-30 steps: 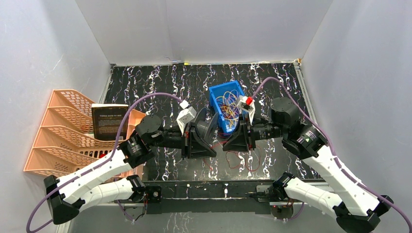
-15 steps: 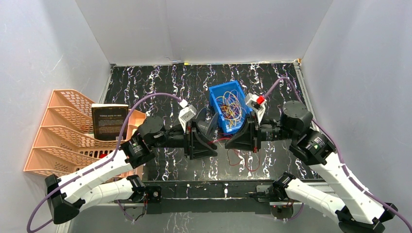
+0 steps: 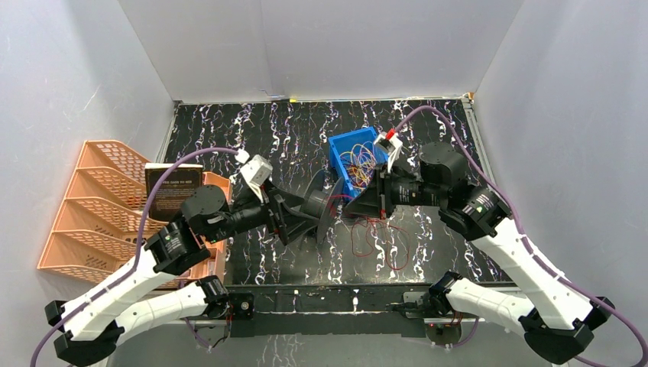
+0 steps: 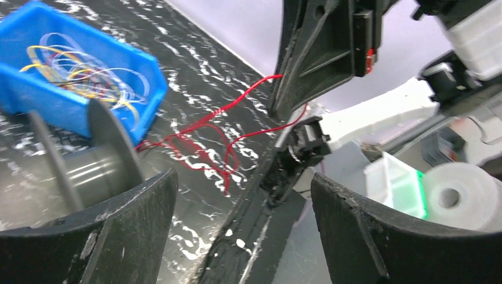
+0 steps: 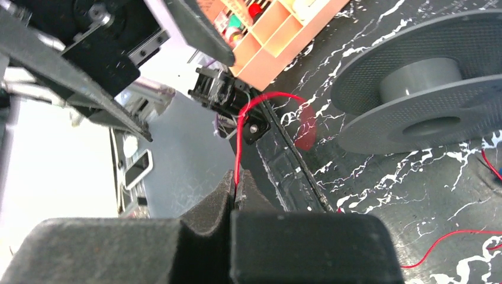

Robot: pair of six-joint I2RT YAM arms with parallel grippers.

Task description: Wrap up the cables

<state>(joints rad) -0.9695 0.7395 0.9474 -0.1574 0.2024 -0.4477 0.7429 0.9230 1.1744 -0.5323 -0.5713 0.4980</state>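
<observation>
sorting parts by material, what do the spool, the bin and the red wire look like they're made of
The spool looks like moulded grey plastic, matte with a faint sheen on its flange. The bin looks like blue plastic, with smooth, slightly glossy walls. The red wire is thin and limp, probably a plastic-sheathed conductor; its core does not show.

- table point(image 3: 229, 138): glossy black top, white marble veining
- bin point(image 4: 35, 97): smooth blue plastic
- spool point(image 5: 414, 89): matt grey plastic
- red cable point(image 4: 204, 127): thin, smooth sheath
- rack point(image 3: 99, 199): peach perforated plastic
- right gripper point(image 5: 235, 183) pads point(image 5: 207, 207): matt black, grainy, foam-like
</observation>
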